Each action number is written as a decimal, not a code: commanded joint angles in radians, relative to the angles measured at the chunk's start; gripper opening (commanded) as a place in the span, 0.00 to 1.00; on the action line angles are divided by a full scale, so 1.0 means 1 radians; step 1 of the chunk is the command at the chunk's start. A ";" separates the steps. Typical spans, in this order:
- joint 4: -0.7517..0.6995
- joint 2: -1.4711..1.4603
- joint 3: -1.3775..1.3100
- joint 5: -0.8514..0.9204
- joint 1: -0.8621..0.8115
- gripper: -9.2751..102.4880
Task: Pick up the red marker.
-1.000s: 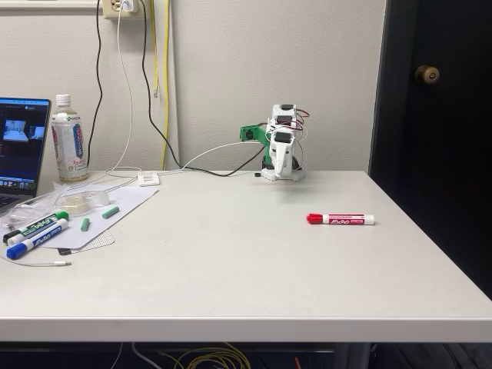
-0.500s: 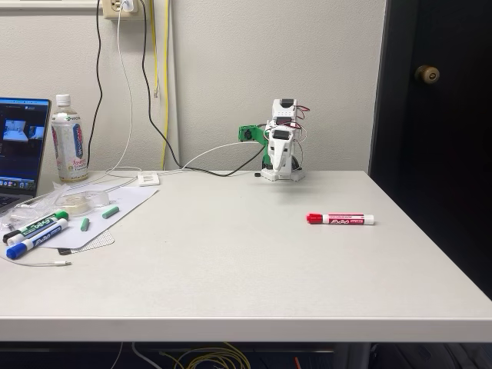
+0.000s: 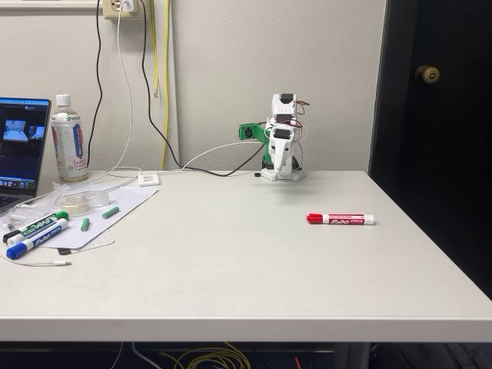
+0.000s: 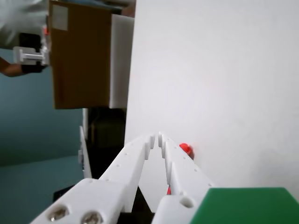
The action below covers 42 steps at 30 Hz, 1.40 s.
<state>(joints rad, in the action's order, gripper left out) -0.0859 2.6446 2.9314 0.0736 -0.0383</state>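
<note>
Fingertips of the gripper (image 4: 157, 138) nearly meeting in the wrist view, only a thin slit between the white fingers, nothing clamped. Peeking out just past the right finger there, a small red blob, most likely the cap end of the red marker (image 4: 186, 149), with the rest of it hidden behind the finger. Hard to read in the fixed view: the gripper itself, lost in the folded white arm (image 3: 280, 142) standing at the far edge of the counter (image 3: 231, 284) against the wall. Plain to see in that view: one red marker (image 3: 340, 219), lying flat across the right half of the counter, red cap pointing left, well apart from the arm and well short of the near edge. Near the left edge, two more markers side by side on a white sheet, one green-capped marker (image 3: 37, 227) and one blue-capped marker (image 3: 34, 239), their far ends partly overlapped. Beside them, two small green caps or bits, too small to identify, and a clear round lid or dish. Cut off by the left border of the fixed view: one laptop (image 3: 21, 146), screen lit. Next to it, one bottle (image 3: 68, 141) with a white cap, upright at the far left corner. Several cables trailing down the wall to the far edge.
</note>
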 commanded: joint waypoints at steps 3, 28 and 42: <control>-0.044 -0.072 -0.160 0.037 0.028 0.08; -0.472 -0.529 -0.729 0.311 0.212 0.08; -0.535 -0.657 -0.853 0.460 0.305 0.08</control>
<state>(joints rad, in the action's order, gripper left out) -0.5937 2.0172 2.1783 0.5216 0.2562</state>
